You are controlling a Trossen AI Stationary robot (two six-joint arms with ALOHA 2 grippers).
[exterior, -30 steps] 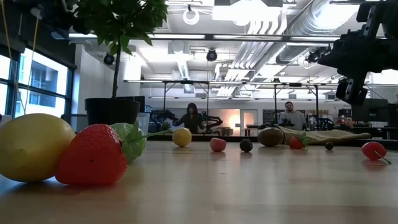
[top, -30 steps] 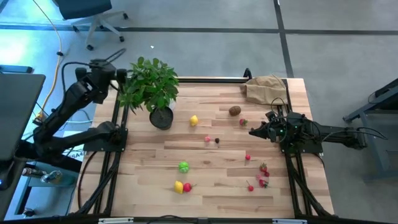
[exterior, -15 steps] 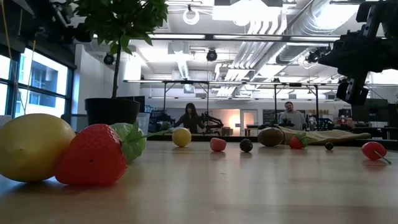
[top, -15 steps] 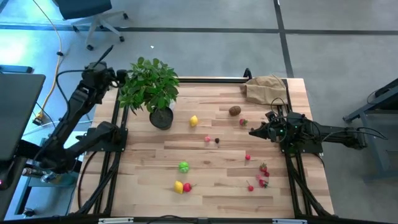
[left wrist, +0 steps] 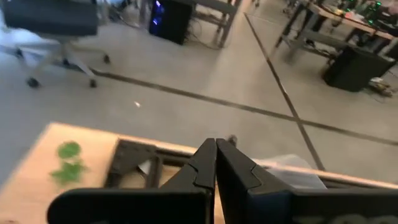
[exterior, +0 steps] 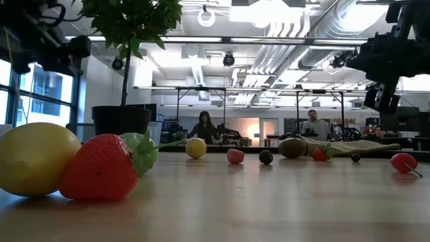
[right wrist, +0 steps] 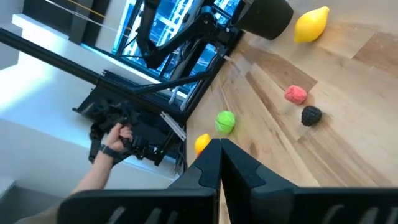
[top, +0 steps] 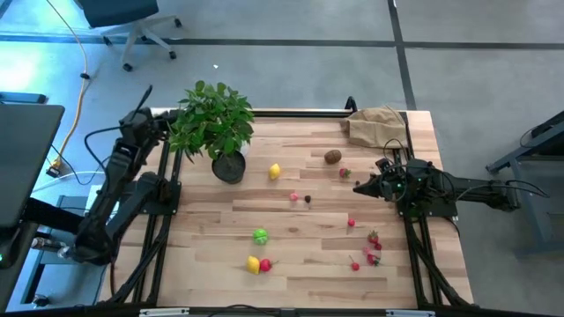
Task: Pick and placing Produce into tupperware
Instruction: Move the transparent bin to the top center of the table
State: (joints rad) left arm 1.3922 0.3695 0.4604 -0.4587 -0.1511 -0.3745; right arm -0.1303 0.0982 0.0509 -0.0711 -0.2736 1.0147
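1. My left gripper (left wrist: 215, 163) hangs clenched and empty over the table's far-left corner, beside the potted plant (top: 214, 128).
2. My right gripper (top: 357, 187) waits clenched, empty, at the right edge.
3. Produce (top: 260, 235) lies scattered across the table (top: 308, 282); no tupperware shows.

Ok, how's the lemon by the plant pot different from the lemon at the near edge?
The lemon by the plant pot lies alone; the lemon at the near edge touches a strawberry. The first sits beside the black pot, the second far from it. Both are small and yellow.
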